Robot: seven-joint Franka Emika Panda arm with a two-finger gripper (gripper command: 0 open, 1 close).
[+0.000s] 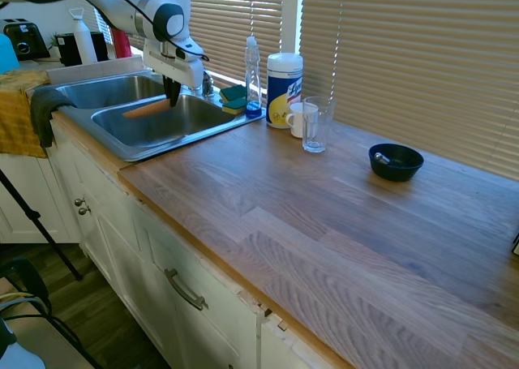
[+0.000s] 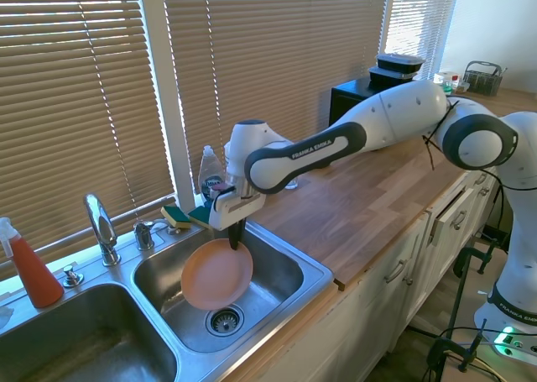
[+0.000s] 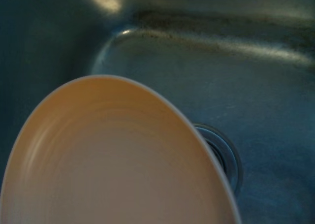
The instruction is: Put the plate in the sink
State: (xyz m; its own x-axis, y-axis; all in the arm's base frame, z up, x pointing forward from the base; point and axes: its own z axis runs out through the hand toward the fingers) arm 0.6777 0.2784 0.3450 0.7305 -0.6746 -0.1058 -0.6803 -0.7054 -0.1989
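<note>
The plate point(image 3: 118, 165) fills the lower left of the frame, its pale orange inside facing the camera and its thin rim curving from the left edge to the bottom right. Behind it lies the steel sink point(image 3: 236, 76) floor, with the drain point(image 3: 224, 157) partly hidden at the plate's right edge.

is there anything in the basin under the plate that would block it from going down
Nothing visible does. The plate hangs tilted from the gripper, jaws shut on its rim, already inside the sink basin. Below it the wrist view shows only bare steel floor and the drain.
</note>
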